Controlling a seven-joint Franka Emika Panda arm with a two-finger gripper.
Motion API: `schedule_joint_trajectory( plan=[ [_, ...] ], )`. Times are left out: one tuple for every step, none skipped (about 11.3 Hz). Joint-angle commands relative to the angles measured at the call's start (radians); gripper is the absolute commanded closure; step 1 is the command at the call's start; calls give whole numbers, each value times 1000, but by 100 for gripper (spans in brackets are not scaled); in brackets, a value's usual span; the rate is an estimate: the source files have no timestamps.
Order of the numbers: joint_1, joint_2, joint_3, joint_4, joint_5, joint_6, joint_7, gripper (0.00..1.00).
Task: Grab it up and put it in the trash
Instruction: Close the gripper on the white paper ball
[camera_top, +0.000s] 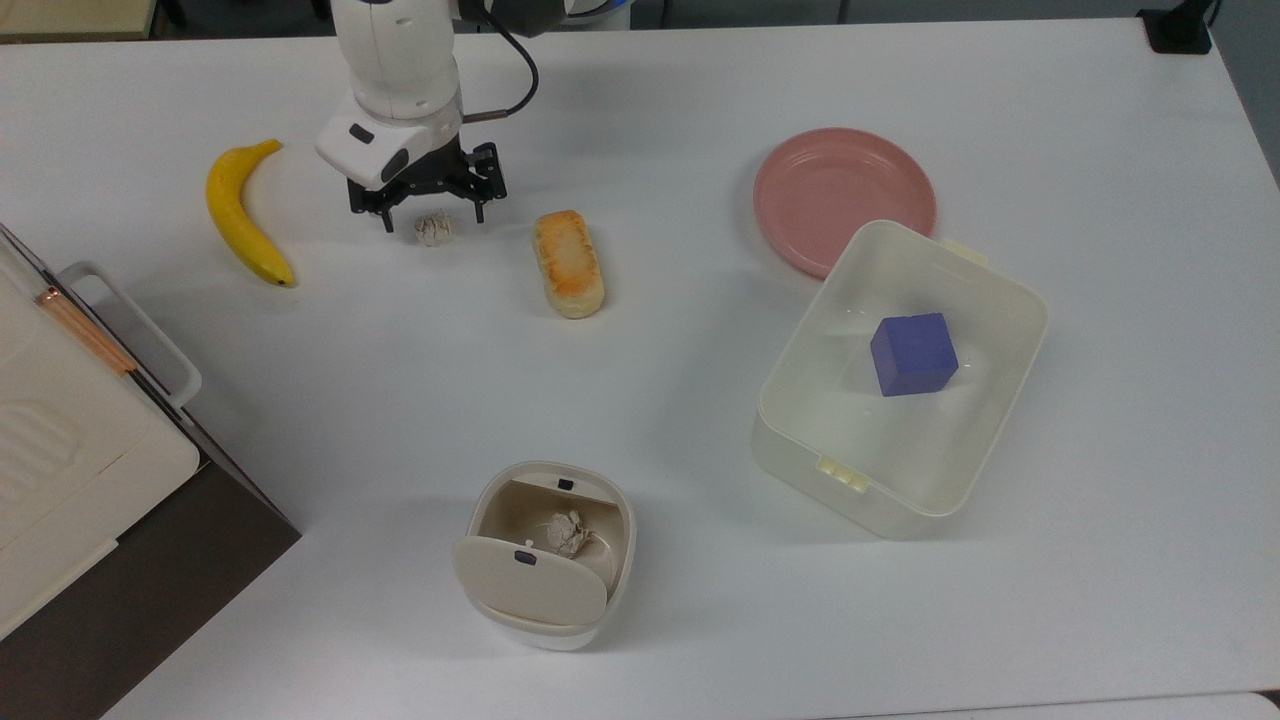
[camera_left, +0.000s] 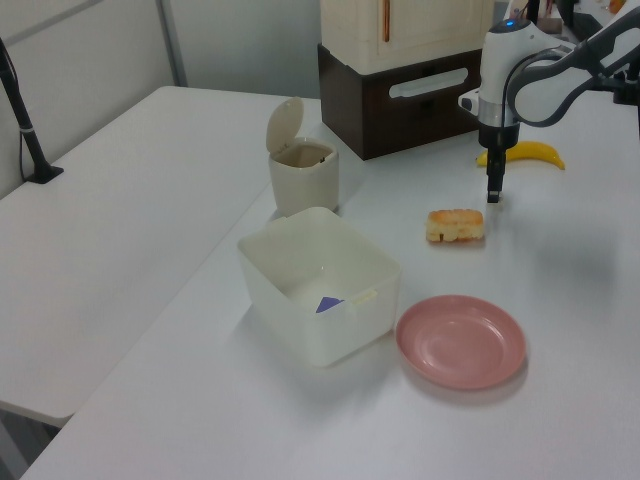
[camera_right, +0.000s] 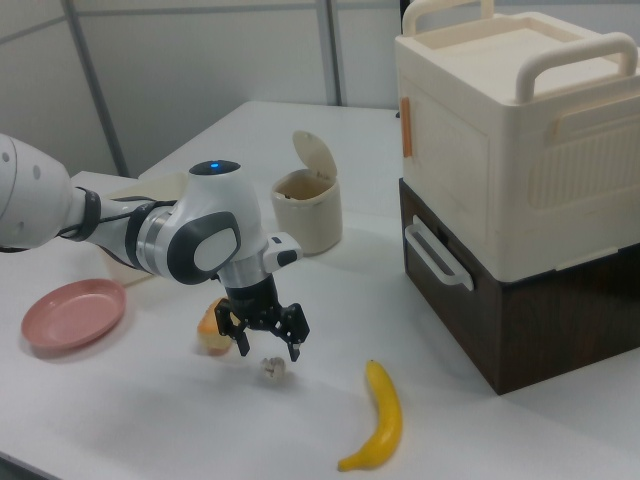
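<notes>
The tiny off-white paper wad (camera_top: 434, 228) lies on the white table between the banana and the bread roll. My gripper (camera_top: 432, 218) is open and hangs just over it, one black finger on each side of the wad as the top view shows it. In the right view the wad (camera_right: 273, 369) sits just below the spread gripper (camera_right: 270, 350), apart from both fingers. The left view has the gripper (camera_left: 492, 195) pointing straight down at that spot. The trash (camera_top: 618, 520), a small cream bin with its flap lid (camera_top: 530, 580) tipped open, stands near the table's front and holds a slightly bigger paper wad (camera_top: 563, 533).
A banana (camera_top: 240, 215) lies at the top view's left of the gripper and a bread roll (camera_top: 568, 263) at the top view's right. Farther right are a pink plate (camera_top: 843, 198) and a cream tub (camera_top: 800, 440) with a blue cube (camera_top: 913, 353). Stacked cream and brown boxes (camera_top: 60, 450) fill the top view's lower left.
</notes>
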Motion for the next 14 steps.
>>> schedule_joint_trajectory(
  plan=[
    [8, 16, -11, 9, -23, 18, 24, 0],
    [8, 22, -11, 8, -23, 33, 24, 1],
    [6, 23, -11, 6, -23, 47, 24, 1],
    [6, 25, -11, 6, -26, 48, 24, 1],
    [6, 37, -11, 6, -33, 48, 24, 1],
    [5, 40, -11, 6, -34, 50, 24, 2],
    [6, 40, -11, 5, -36, 50, 24, 2],
    [6, 37, -11, -3, -36, 51, 24, 2],
    [3, 26, -9, -11, -37, 51, 24, 2],
    [3, 25, -9, -11, -37, 51, 24, 2],
    [5, 25, -9, -12, -37, 51, 24, 7],
    [5, 25, -9, -12, -37, 51, 24, 13],
    [6, 25, -11, -12, -46, 51, 24, 16],
    [6, 25, -9, -12, -54, 51, 24, 21]
  ],
)
